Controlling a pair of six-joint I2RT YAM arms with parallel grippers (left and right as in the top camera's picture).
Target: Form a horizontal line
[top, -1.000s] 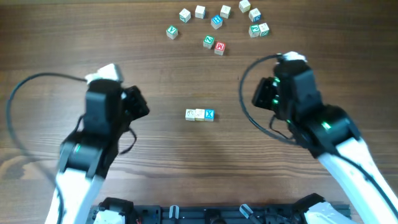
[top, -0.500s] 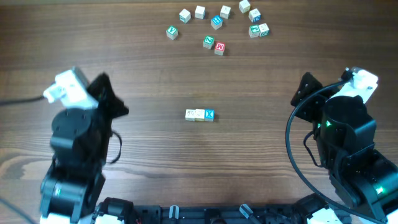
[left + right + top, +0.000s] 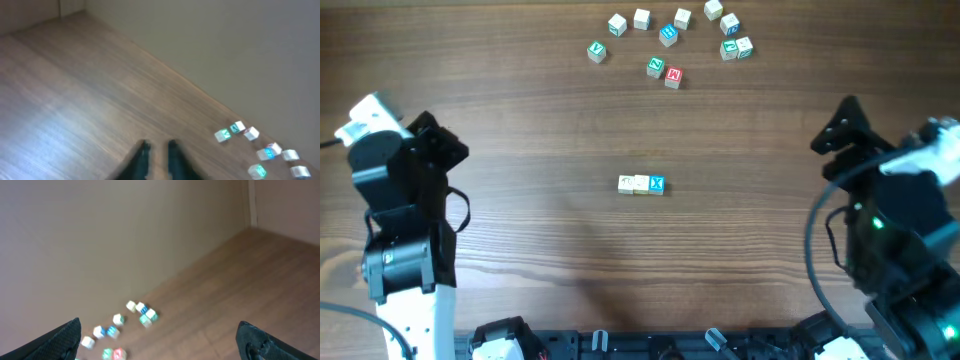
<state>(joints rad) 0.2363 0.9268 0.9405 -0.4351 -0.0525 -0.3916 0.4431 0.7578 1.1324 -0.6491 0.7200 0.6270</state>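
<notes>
The horizontal line (image 3: 641, 184) lies at the table's middle: three small wooden cubes touching side by side, two with pale tops and a blue X cube (image 3: 657, 184) at the right end. My left gripper (image 3: 445, 148) is far off to the left. In the left wrist view, my left gripper (image 3: 158, 150) has its fingers a narrow gap apart over bare wood. My right gripper (image 3: 844, 125) is far to the right. The right wrist view has my right gripper (image 3: 160, 334) wide open and holding nothing. Neither wrist view shows the line.
Several loose letter cubes (image 3: 670, 40) lie scattered along the far edge, among them a red-lettered cube (image 3: 673, 75). The same loose cubes (image 3: 250, 145) appear at the lower right of the left wrist view, and the loose cubes (image 3: 125, 325) sit low in the right wrist view.
Both arms have pulled back from the centre to the table's sides. The right gripper went from shut to wide open and the left jaws parted slightly. The three-cube row has not moved.
</notes>
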